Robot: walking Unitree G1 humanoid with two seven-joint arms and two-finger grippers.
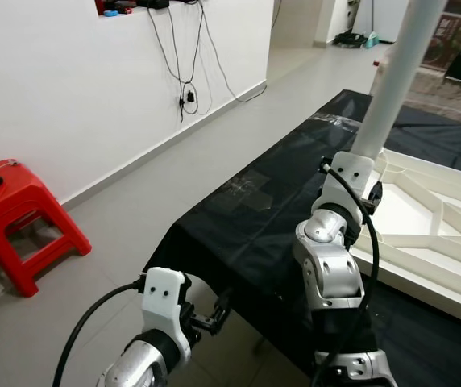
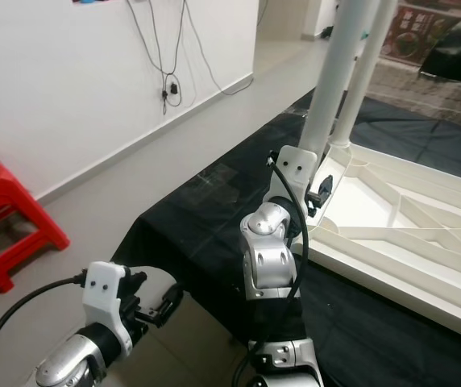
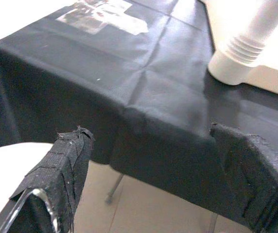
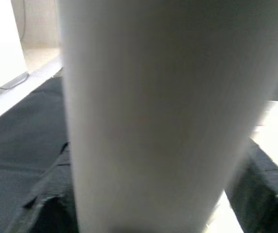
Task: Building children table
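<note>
A white tabletop (image 1: 424,234) lies upside down, its ribbed underside up, on a black cloth (image 1: 255,201) covering a table. A white leg (image 1: 396,76) stands upright at the tabletop's near corner, and the right gripper (image 1: 358,187) is open around its lower part, one black finger (image 4: 51,194) on either side. A second leg (image 2: 367,64) stands just behind it. The left gripper (image 1: 214,313) hangs low beside the cloth's near edge, fingers (image 3: 56,174) spread and grasping nothing. A red stool (image 1: 17,222) (a dark object on its seat) stands by the white wall (image 1: 69,89), where cables (image 1: 186,64) hang. No brand, label or writing can be read.
</note>
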